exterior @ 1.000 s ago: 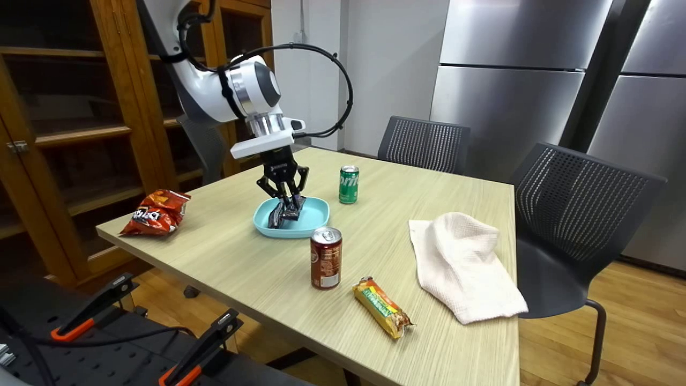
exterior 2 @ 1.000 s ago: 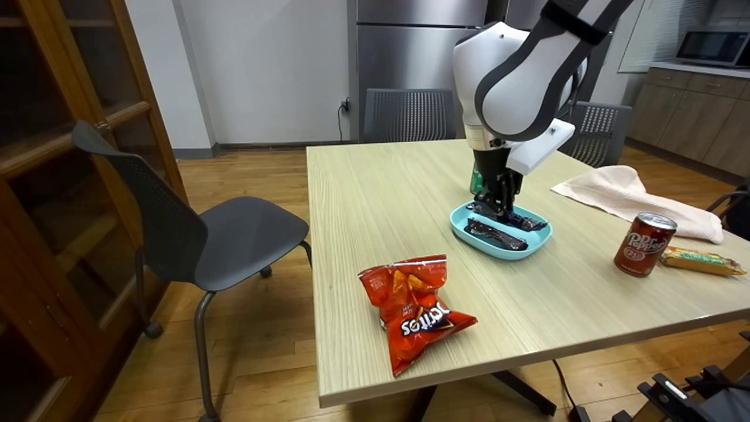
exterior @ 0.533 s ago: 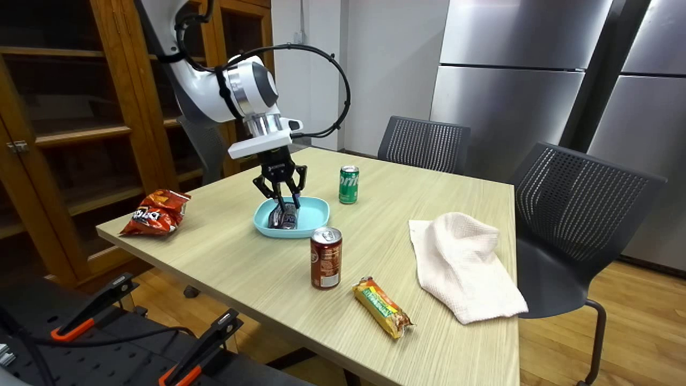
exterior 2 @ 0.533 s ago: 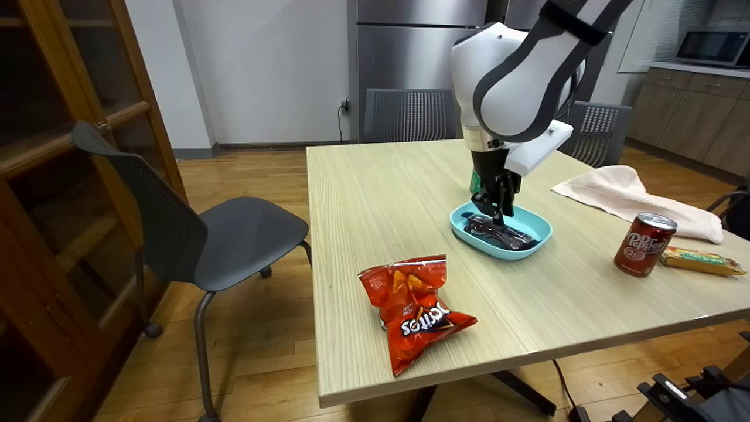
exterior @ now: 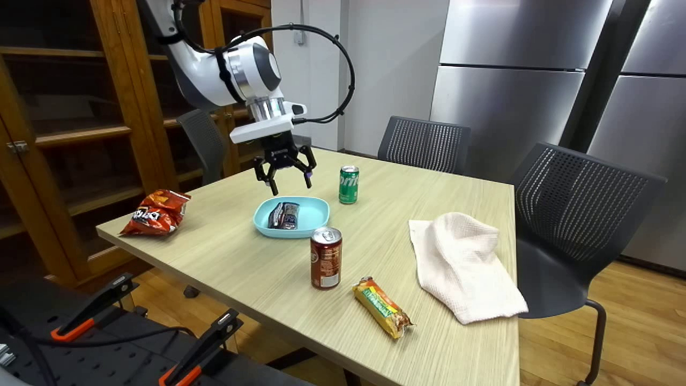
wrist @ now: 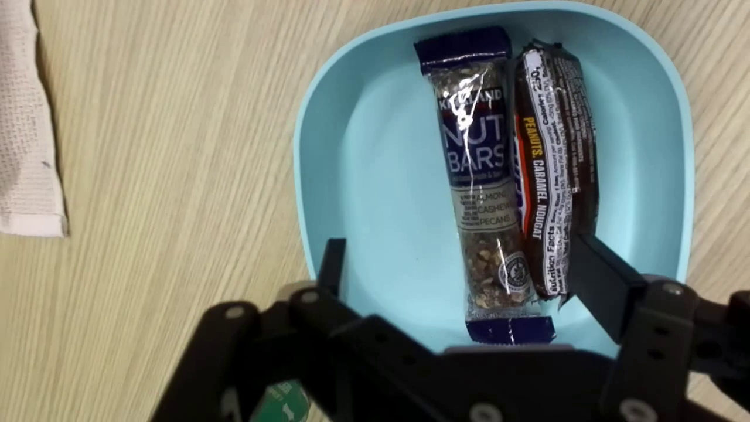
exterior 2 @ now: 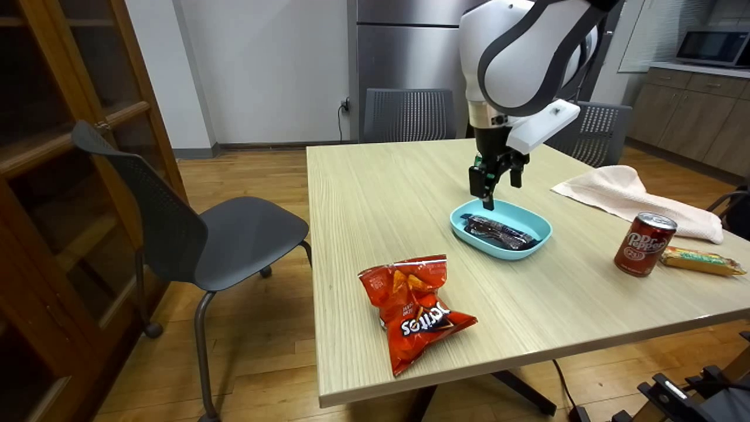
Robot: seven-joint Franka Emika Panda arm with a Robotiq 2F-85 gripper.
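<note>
Pale wood grain runs across your worktop (exterior: 380, 241); on it sits the light-blue tray (wrist: 387, 176), and inside lies your nut bar (wrist: 480, 199), navy at both ends, with a navy-and-grey label and nuts showing through clear film; just right of it in the wrist view is the brown-wrapped bar (wrist: 559, 170), glossy, printed with a white nutrition panel; your fingers (wrist: 606, 284) hang spread above the tray, clear of both bars; in an exterior view, the green can (exterior: 348, 185) stands right of the tray.
</note>
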